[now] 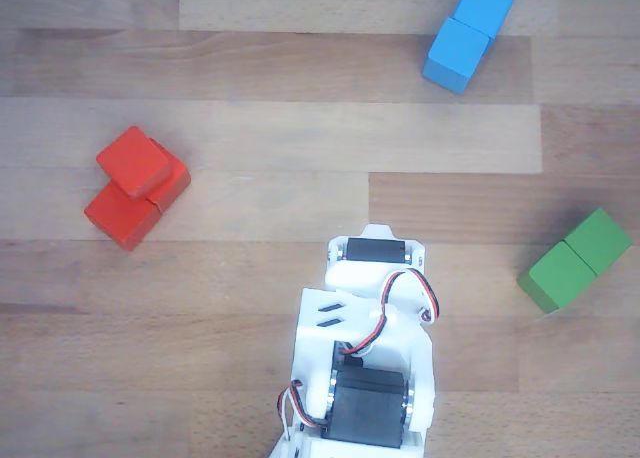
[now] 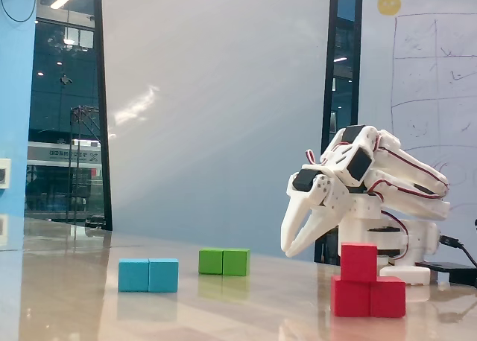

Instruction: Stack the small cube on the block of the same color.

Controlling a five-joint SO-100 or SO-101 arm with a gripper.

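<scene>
While gripper (image 2: 286,248) hangs apart, small cube (image 2: 358,261) tops block (image 2: 369,296).

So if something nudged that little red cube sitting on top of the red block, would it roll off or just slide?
Probably slide, not roll: the small red cube has flat faces and square edges. It looks rigid and smooth, so it may slip easily across the red block. In the other view it sits skewed over one half, so a push towards the near edge could likely tip it off.
</scene>
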